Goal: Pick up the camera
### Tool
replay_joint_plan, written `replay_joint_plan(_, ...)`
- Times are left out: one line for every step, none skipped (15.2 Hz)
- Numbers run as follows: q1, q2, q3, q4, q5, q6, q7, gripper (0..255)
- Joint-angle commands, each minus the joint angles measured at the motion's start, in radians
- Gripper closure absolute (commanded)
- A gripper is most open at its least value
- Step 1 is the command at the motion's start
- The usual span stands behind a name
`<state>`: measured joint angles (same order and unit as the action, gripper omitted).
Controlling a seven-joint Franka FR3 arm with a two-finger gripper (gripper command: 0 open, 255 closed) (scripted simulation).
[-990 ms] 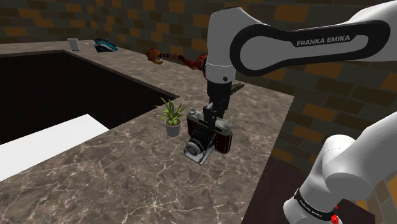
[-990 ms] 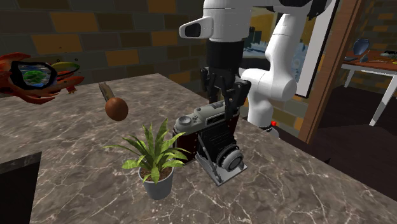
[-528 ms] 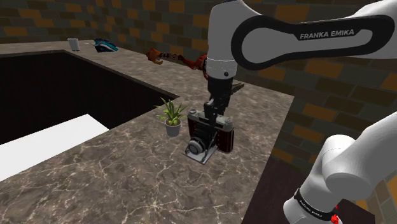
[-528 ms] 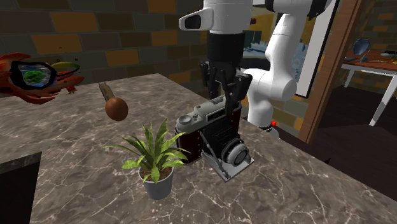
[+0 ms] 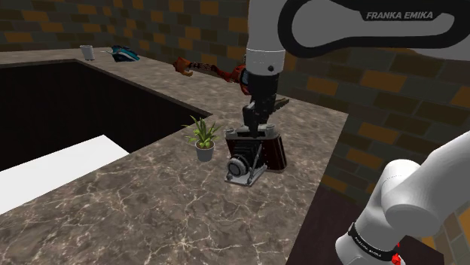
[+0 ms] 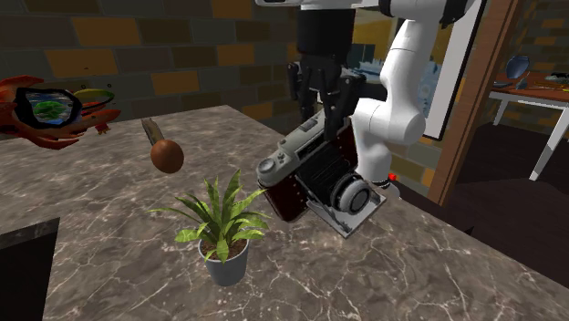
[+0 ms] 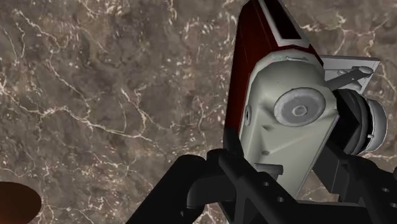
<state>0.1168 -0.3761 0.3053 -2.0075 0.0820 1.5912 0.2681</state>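
Observation:
A folding camera (image 5: 254,154) with a dark red body, grey top plate and pulled-out lens hangs tilted just above the marble counter (image 5: 151,214). My black gripper (image 5: 252,124) comes down from above and is shut on its top plate. In the second exterior view the camera (image 6: 319,178) leans with its lens toward that view's lower right, the gripper (image 6: 324,109) clasping its upper edge. In the wrist view the fingers (image 7: 210,184) clamp the grey top of the camera (image 7: 286,121), with the counter (image 7: 95,95) below.
A small potted plant (image 5: 203,139) (image 6: 219,228) stands close beside the camera. A brown wooden knob (image 6: 164,150) and a colourful goggle-like object (image 6: 50,109) lie farther back. A dark recess (image 5: 75,105) opens at the shoulder view's left; the counter edge (image 5: 331,158) drops off at the right.
The gripper has risen with the camera in it. The camera has come up off the counter and tipped, its lens end swinging out and upward.

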Motion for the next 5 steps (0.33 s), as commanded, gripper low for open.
replay_joint_plan(-0.001,0.003,-0.001,0.034,-0.002,-0.029,0.001,255)
replay_joint_plan(-0.002,0.006,-0.002,0.050,-0.002,-0.042,0.001,255)
replay_joint_plan(-0.002,0.009,-0.002,0.066,-0.003,-0.056,0.002,255)
replay_joint_plan(-0.002,0.009,-0.002,0.068,-0.004,-0.058,0.002,255)
replay_joint_plan(-0.002,0.009,-0.002,0.069,-0.004,-0.058,0.002,255)
